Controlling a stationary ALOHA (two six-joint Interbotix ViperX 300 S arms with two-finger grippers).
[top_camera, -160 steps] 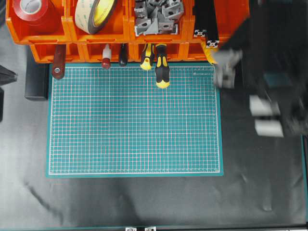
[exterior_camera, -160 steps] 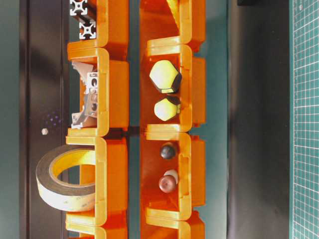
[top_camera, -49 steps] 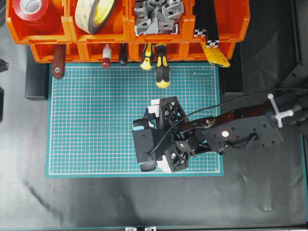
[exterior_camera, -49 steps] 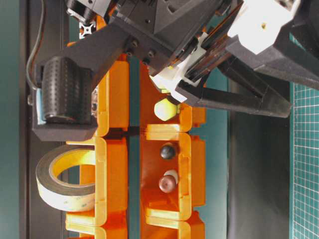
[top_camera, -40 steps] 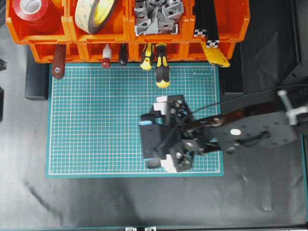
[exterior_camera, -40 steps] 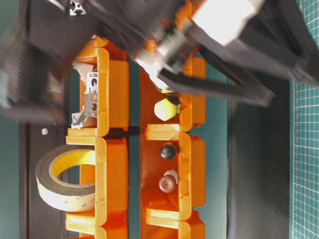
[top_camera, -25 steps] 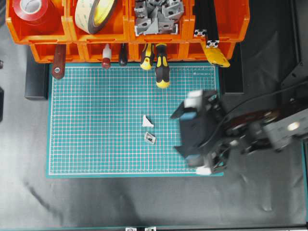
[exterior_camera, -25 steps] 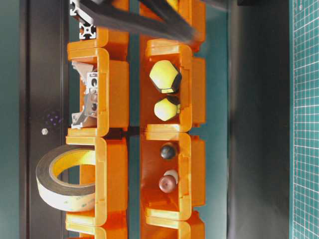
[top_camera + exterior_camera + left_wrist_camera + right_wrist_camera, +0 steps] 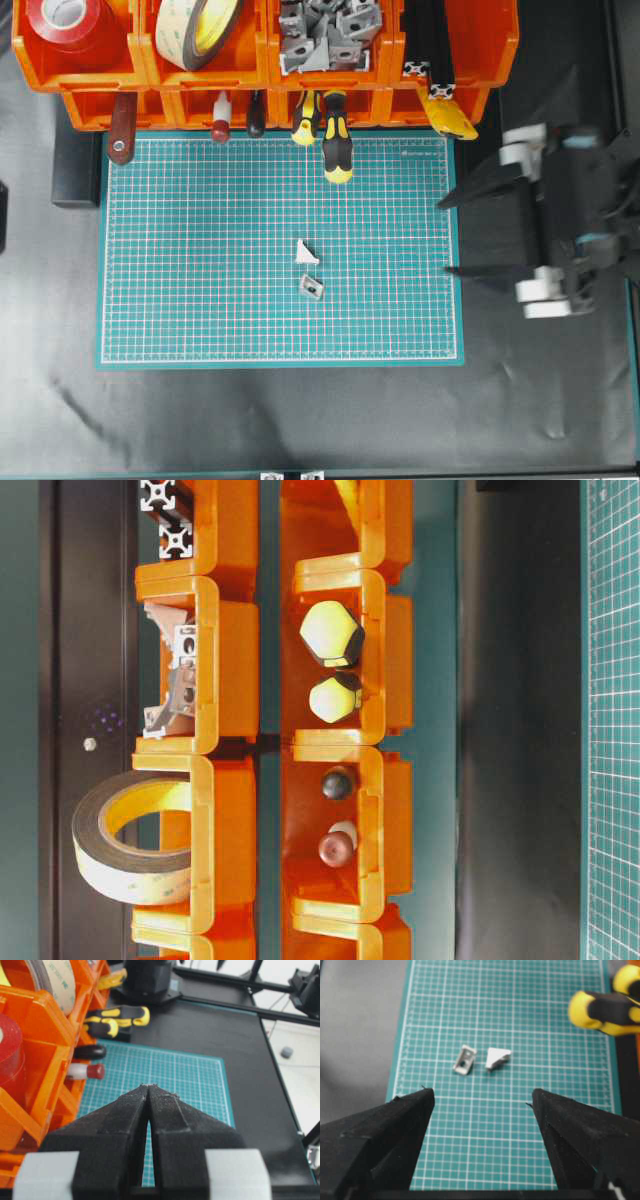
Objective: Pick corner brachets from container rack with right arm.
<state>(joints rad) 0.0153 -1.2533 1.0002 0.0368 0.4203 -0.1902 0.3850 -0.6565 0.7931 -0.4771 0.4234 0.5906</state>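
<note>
Two small silver corner brackets [image 9: 307, 252] [image 9: 312, 287] lie loose near the middle of the green cutting mat [image 9: 200, 250]. In the right wrist view they are a holed one [image 9: 465, 1059] and a triangular one [image 9: 497, 1057]. More brackets [image 9: 325, 30] fill an upper bin of the orange container rack [image 9: 480, 45], and they also show in the table-level view [image 9: 170, 680]. My right gripper [image 9: 444, 237] hangs at the mat's right edge, open wide and empty [image 9: 479, 1092], pointing at the loose brackets. My left gripper [image 9: 149, 1086] is shut and empty beside the rack [image 9: 45, 1025].
The upper bins hold a red tape roll [image 9: 65, 25], a beige tape roll [image 9: 195, 30] and black extrusion bars [image 9: 425, 40]. Yellow-black screwdriver handles [image 9: 335, 140] and other tool handles stick out of the lower bins over the mat's far edge.
My right gripper has pulled back from the middle of the mat to its right edge. Two brackets lie where it was. The left gripper has moved only slightly.
</note>
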